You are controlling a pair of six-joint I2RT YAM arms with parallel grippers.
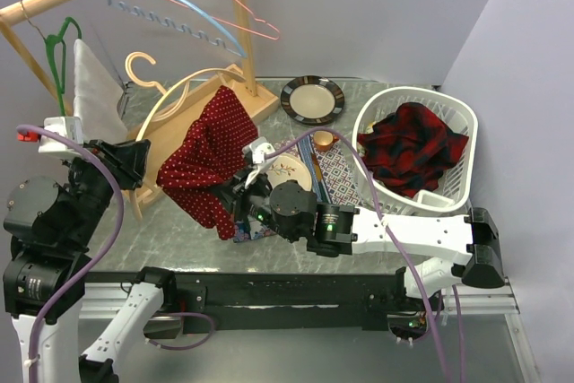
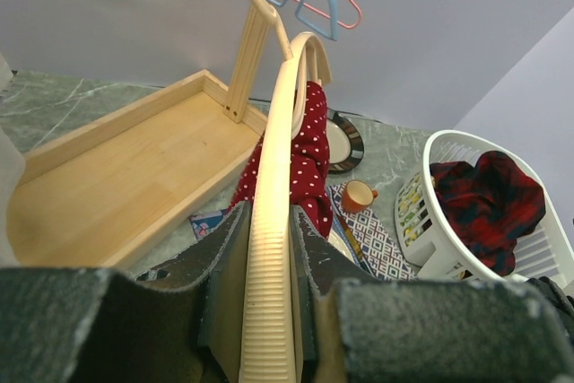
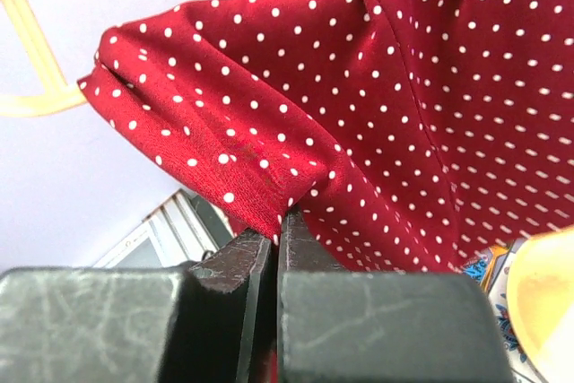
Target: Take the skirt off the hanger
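Grey marbled table (image 1: 179, 230), pale walls: a red dotted skirt (image 1: 211, 150) hangs mid-table on a cream hanger (image 2: 285, 105).

The left gripper (image 2: 269, 248) is clamped on the hanger's ribbed arm. The skirt drapes over the hanger's far end, its length running from the wooden rack base (image 1: 193, 118) down towards the near edge. The right gripper (image 3: 278, 239) pinches its hem fold. The cloth looks light, limp and probably slick, so the doubled hem seems the surest hold.
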